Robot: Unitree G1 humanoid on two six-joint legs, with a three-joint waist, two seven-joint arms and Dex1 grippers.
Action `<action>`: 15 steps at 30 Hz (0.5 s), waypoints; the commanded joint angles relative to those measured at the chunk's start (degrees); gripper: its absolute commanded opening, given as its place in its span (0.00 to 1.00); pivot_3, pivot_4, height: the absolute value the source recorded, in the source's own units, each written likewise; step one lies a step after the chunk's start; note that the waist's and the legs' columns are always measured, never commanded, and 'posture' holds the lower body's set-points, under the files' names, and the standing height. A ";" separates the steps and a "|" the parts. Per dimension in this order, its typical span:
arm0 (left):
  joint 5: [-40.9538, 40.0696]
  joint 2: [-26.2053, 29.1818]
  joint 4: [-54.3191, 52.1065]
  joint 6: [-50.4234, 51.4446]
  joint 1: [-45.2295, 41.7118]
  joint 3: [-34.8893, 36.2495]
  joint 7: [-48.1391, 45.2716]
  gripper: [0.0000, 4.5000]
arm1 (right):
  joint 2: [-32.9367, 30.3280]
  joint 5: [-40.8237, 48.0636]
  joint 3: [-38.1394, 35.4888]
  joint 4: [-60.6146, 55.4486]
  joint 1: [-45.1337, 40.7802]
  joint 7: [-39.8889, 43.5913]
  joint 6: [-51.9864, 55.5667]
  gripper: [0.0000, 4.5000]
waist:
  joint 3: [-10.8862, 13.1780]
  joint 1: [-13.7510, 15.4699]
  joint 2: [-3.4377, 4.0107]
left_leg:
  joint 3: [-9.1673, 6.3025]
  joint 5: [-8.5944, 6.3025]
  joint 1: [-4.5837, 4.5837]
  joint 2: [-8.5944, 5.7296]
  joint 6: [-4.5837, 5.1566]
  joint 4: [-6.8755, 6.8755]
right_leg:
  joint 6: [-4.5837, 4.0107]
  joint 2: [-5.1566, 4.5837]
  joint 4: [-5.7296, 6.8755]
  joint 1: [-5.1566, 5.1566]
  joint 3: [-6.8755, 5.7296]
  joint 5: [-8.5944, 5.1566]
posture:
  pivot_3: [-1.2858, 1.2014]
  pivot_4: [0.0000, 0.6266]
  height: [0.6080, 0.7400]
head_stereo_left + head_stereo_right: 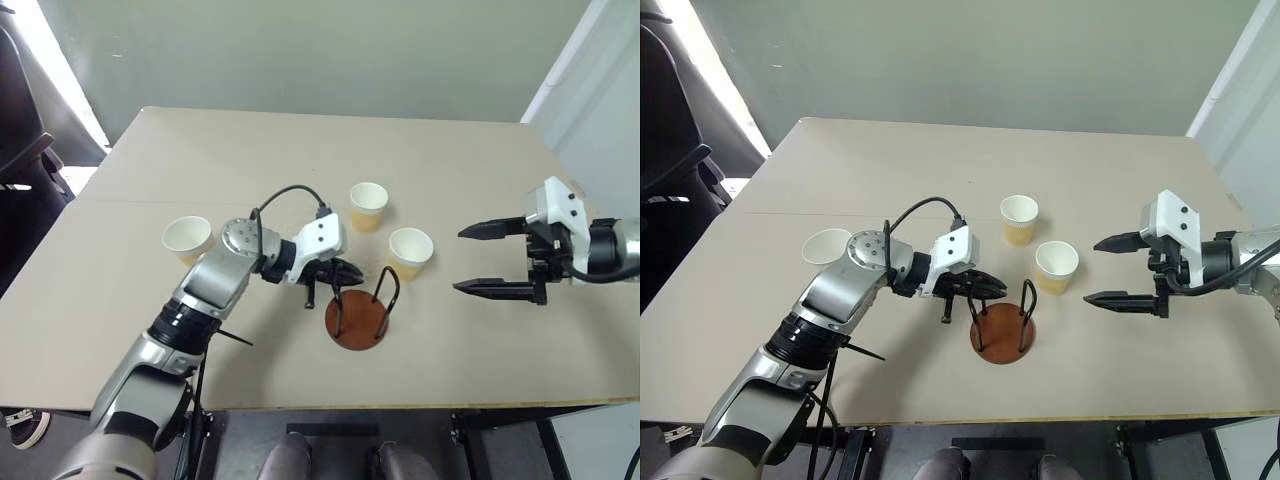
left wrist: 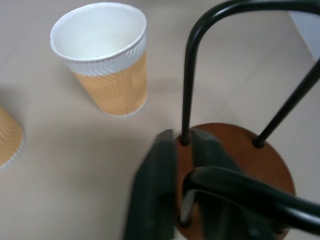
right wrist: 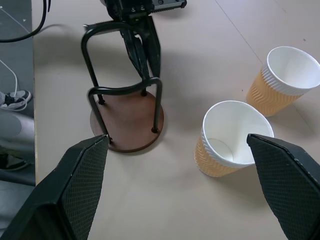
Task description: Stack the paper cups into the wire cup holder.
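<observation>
My left gripper (image 1: 343, 271) works at the empty wire cup holder; no cup is stacked yet.

Its black fingers pinch one upright loop of the round reddish-brown wire cup holder (image 1: 357, 322), near the counter's (image 1: 420, 160) front edge. Three tan paper cups (image 1: 410, 251) stand upright behind it, one far left. My right gripper (image 1: 497, 259) hovers spread wide, empty. I judge the holder is being positioned; next I must grasp the nearest cup.

The left arm hides part of the far-left paper cup (image 1: 826, 245).
</observation>
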 commanded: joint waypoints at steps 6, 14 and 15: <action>1.51 3.06 -4.10 -0.30 1.55 0.50 -0.75 0.76 | -0.53 -0.74 0.32 0.25 -2.48 0.78 -1.49 1.00 | 0.00 -0.02 0.00 | 0.01 0.00 -0.01 -0.02 0.00 0.00 | 0.01 -0.01 0.00 -0.01 0.01 0.00 | 0.52 0.24 1.00; -2.89 10.99 -12.91 3.61 10.46 9.46 1.61 0.76 | 2.91 -10.72 12.19 10.01 -13.05 6.18 -10.54 1.00 | -0.01 -1.06 0.03 | 0.02 -0.02 0.04 0.02 0.04 -0.08 | 0.01 0.02 0.02 -0.06 0.07 0.00 | 0.52 0.24 1.00; -3.45 11.35 -14.02 4.10 11.67 10.47 2.19 0.76 | 3.72 -12.03 13.48 11.55 -14.41 6.96 -11.90 1.00 | -0.02 -1.17 0.03 | 0.02 -0.02 0.05 0.01 0.04 -0.09 | 0.01 0.01 0.02 -0.07 0.07 0.00 | 0.52 0.24 1.00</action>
